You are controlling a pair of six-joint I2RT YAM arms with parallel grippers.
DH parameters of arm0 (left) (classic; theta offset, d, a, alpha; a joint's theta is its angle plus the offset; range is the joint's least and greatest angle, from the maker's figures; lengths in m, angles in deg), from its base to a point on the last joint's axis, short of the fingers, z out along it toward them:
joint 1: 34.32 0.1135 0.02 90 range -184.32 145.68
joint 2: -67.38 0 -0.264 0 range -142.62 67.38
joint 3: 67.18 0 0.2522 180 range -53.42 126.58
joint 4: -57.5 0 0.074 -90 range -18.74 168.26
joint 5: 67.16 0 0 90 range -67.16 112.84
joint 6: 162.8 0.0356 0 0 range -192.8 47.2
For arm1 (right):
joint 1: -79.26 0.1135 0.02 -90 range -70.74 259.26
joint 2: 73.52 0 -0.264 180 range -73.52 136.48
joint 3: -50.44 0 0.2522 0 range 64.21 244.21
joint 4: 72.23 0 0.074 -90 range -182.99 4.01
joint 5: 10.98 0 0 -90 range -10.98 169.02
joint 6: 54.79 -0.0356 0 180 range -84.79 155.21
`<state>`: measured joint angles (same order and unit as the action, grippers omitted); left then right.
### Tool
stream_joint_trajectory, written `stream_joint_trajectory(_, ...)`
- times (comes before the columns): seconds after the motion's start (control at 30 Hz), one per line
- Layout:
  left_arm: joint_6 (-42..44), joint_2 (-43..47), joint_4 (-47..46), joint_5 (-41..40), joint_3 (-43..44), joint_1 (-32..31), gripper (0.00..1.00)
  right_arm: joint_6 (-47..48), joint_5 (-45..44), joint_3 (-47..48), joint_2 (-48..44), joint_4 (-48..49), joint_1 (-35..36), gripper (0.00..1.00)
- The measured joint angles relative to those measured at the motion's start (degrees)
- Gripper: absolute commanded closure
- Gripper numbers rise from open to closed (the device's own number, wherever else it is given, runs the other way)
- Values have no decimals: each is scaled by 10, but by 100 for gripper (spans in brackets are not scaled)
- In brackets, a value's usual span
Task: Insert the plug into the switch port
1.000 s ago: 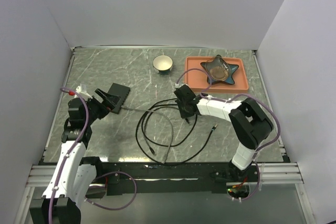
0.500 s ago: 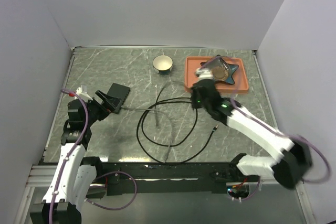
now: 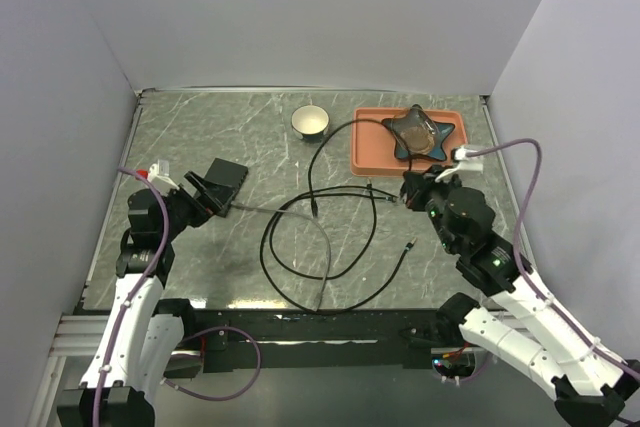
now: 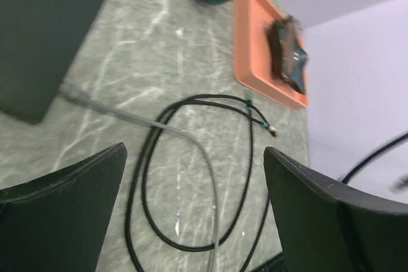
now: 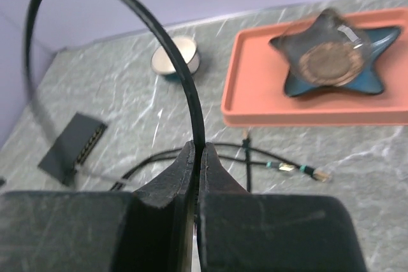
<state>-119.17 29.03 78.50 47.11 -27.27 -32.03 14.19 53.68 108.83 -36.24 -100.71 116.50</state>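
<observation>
While the right gripper (image 5: 196,151) is clamped shut on the black cable (image 5: 196,116), it holds that cable up off the table (image 3: 200,127), near the front edge of the tray (image 3: 370,152). From the jaws the cable arcs up and back over toward the bowl (image 3: 311,121), then drops to a free plug end hanging above the loose loops on the table mid-scene. What's pinched is a plain stretch of cable, not a plug. One plug (image 5: 322,174) lies flat on the table just in front of the tray, apart from the right gripper. Cannot tell if it belongs to the held cable.

Switch (image 3: 228,179) sits far left on the table, well apart from the plug. A grey cable (image 3: 270,210) runs from its near edge toward the loops; whether it is seated in a port is not clear. Left gripper (image 3: 200,190) is beside the switch's near corner, jaws spread wide, nothing between them. In the left wrist view both fingers (image 4: 64,208) frame the loops. Star dish (image 3: 420,132) sits in the tray.
</observation>
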Motion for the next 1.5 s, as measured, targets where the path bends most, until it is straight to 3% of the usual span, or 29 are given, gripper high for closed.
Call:
stream_joint_trajectory(0.37, -11, -32, -108, 76, -14, -77, 7, -21, 159, -46, 129, 48, -1, 100)
stream_joint_trajectory(0.57, -10, -45, -114, 76, -14, -87, 7, -36, 180, -45, 235, 25, -4, 100)
stream_joint_trajectory(0.63, -9, -50, -115, 76, -14, -88, 7, -43, 186, -45, 271, 12, -7, 96)
stream_joint_trajectory(0.73, -7, -62, -116, 75, -14, -92, 7, -50, 193, -45, 312, -7, -8, 59)
stream_joint_trajectory(0.77, -6, -66, -115, 74, -14, -93, 7, -55, 193, -45, 318, -12, -8, 35)
stream_joint_trajectory(0.87, 0, -80, -115, 69, -14, -101, 8, -54, 196, -46, 320, -16, -9, 4)
stream_joint_trajectory(0.9, 2, -85, -114, 67, -14, -104, 9, -52, 198, -46, 314, -14, -9, 1)
stream_joint_trajectory(1.23, 32, -204, -61, 37, 21, -183, 25, -42, 226, -49, 259, 37, -9, 1)
stream_joint_trajectory(1.5, 48, -346, 22, -83, 128, -311, 34, -44, 239, -49, 273, 45, -9, 2)
